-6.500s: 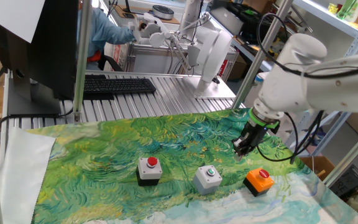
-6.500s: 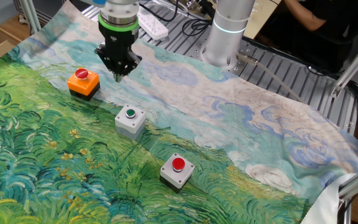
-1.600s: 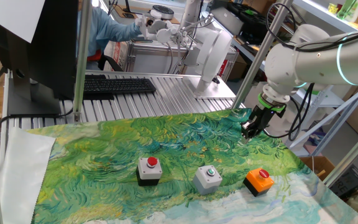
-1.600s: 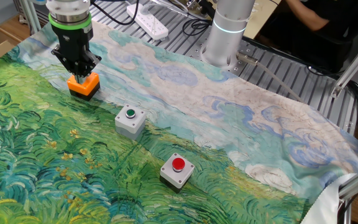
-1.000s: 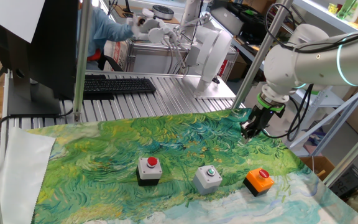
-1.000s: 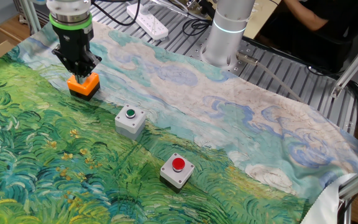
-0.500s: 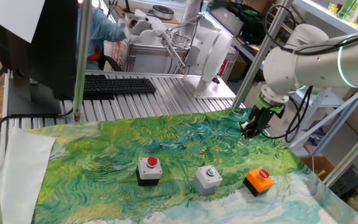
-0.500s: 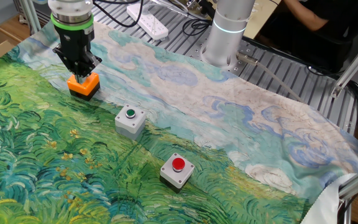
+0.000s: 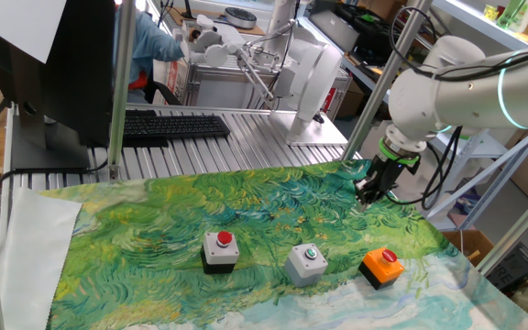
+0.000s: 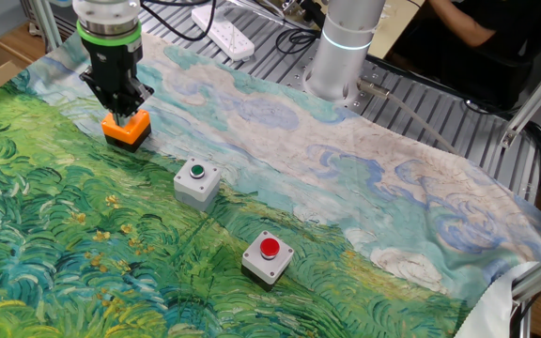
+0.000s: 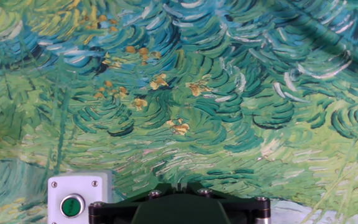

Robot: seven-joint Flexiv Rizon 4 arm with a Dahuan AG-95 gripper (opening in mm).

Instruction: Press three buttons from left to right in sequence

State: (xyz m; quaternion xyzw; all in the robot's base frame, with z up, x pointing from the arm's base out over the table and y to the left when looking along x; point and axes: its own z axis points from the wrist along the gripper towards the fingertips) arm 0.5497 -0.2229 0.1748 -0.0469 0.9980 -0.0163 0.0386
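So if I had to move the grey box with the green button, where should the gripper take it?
Grip the grey box by two opposite flat side walls, coming straight down from above. It sits upright on the cloth, apart from its neighbours, so its sides look free. Straddle the raised green button, don't press it.

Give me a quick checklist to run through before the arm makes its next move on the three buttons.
1. The tool is shut for pressing: ok.
2. The black-and-white box, grey box and orange box stand upright in a row on the cloth: ok.
3. The tool is clear of every box: ok, it hangs behind the orange box.
4. The tool is lined up over a button: not ok.
5. Which buttons are already pressed: cannot tell.
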